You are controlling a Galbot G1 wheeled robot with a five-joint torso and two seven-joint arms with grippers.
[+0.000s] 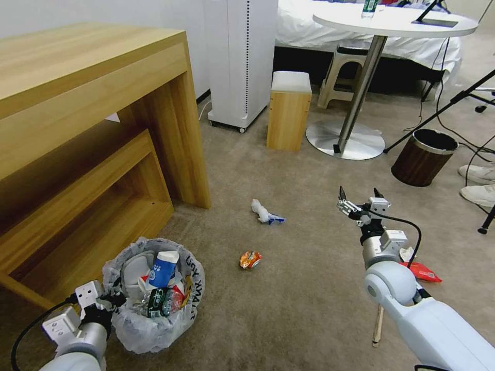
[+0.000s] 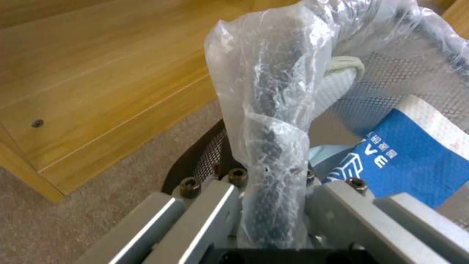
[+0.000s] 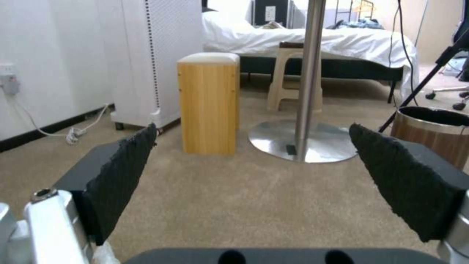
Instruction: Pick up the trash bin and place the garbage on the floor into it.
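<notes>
The trash bin (image 1: 154, 296), black mesh lined with a crinkly clear bag, stands on the beige carpet floor (image 1: 289, 309) beside the desk. Inside lie a blue-white paper cup (image 1: 164, 268), white slippers and a red bag. My left gripper (image 1: 114, 299) is shut on the bin's near rim; the left wrist view shows the bag-wrapped rim (image 2: 273, 146) pinched between its jaws. My right gripper (image 1: 359, 202) hangs open over the carpet, its pads (image 3: 122, 165) wide apart. The garbage left on the floor includes a crumpled tissue (image 1: 265, 212), a crushed orange can (image 1: 250, 259), a red snack bag (image 1: 425, 271) and a wooden stick (image 1: 379, 324).
A wooden desk (image 1: 77, 103) rises at the left. Beyond stand a white appliance (image 1: 242, 56), a wooden stool (image 1: 289, 111), a round table's metal base (image 1: 345, 139) and a brown wood-grain bin (image 1: 424, 157). Tripod legs, cables and a person's shoes (image 1: 479, 185) are at the right.
</notes>
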